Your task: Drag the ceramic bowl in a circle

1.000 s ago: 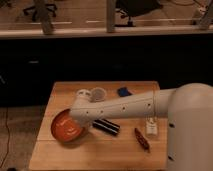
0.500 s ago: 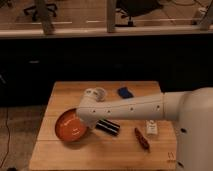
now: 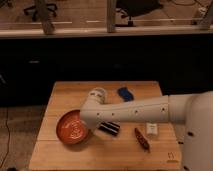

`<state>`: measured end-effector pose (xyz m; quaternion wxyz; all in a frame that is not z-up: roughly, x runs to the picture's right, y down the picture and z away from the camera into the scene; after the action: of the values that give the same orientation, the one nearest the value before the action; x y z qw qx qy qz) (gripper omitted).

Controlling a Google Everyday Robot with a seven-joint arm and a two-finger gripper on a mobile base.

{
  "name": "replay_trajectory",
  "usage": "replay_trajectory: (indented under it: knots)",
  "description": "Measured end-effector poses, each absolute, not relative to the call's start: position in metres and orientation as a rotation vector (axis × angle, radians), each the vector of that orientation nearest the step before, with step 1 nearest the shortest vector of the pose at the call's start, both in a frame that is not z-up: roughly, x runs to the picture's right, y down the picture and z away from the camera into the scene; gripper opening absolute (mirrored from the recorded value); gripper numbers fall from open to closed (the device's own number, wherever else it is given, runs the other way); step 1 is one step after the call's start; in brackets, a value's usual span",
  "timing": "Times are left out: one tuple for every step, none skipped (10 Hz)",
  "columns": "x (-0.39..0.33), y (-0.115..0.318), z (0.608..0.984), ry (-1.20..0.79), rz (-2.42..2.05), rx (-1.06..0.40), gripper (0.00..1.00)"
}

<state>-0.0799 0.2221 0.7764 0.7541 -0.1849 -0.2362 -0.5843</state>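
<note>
I see the ceramic bowl (image 3: 71, 129) on the desk (image 3: 60, 156), near its front-left corner. My gripper (image 3: 88, 128) sits at the bowl's right rim, mostly hidden under the arm (image 3: 135, 111). Its fingers are pressed together, but I cannot tell whether they pinch the rim.

Shallow orange-red ceramic bowl (image 3: 71, 131), upright, front-left on table (image 3: 102, 151), end effector (image 3: 88, 130) at rim

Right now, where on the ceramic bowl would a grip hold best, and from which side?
The rim, on the side nearest the arm, pinched from above. The ceramic bowl is wide, shallow and tilted up on one side, so only its thin wall fits between the jaws. The gripper is down at that edge, mostly hidden by the arm; contact cannot be seen.
</note>
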Motion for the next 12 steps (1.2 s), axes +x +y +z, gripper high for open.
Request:
replay_trajectory:
  knots:
    - [-0.0793,0.2229,0.7761,-0.519,-1.277,-0.401,0.00]
    - [-0.0795,0.2235,0.7765,-0.521,-1.281,-0.399,0.00]
    - [-0.0779,0.2242,0.7754,-0.523,-1.280,-0.399,0.00]
    - [-0.0766,0.2262,0.7747,-0.526,-1.276,-0.402,0.00]
    - [-0.0762,0.2275,0.7756,-0.530,-1.271,-0.400,0.00]
    - [-0.0765,0.2288,0.7762,-0.533,-1.269,-0.401,0.00]
    - [-0.0781,0.2293,0.7768,-0.534,-1.270,-0.399,0.00]
    - [-0.0783,0.2297,0.7768,-0.539,-1.267,-0.396,0.00]
    - [-0.0755,0.2301,0.7769,-0.540,-1.268,-0.396,0.00]
    - [-0.0711,0.2306,0.7774,-0.540,-1.269,-0.395,0.00]
    - [-0.0705,0.2313,0.7786,-0.540,-1.269,-0.394,0.00]
    - [-0.0759,0.2327,0.7790,-0.544,-1.265,-0.395,0.00]
